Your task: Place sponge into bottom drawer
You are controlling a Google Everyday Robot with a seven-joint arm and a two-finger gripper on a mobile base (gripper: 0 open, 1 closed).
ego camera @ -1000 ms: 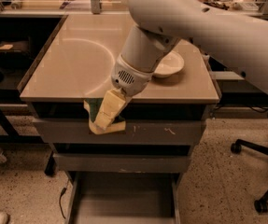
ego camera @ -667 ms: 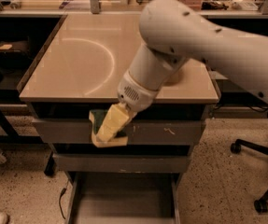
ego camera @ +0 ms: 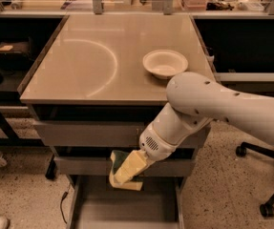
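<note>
The gripper (ego camera: 123,174) is seen low at the front of the cabinet, just above the open bottom drawer (ego camera: 122,208) and in front of the middle drawer (ego camera: 81,166). It is carried at the end of a white arm (ego camera: 222,104), which reaches in from the right and bends downward and to the left past the table edge. The sponge (ego camera: 117,158) is clamped between the pale yellow padded fingers (ego camera: 132,163); its dark green top is shown at the upper left of the grip, and yellow material is visible beneath it. The sponge is held in the air over the rear part of the drawer's flat grey floor and is not resting on it. The bottom drawer is pulled out toward the camera, with thin side rails visible on both sides. Above it, the top drawer (ego camera: 89,134) and the middle drawer are shut. On the beige table (ego camera: 79,56), a white bowl (ego camera: 165,63) is placed upright near the right edge, well apart from the gripper. A wheeled chair base (ego camera: 265,205) is seen on the speckled floor at the right.
</note>
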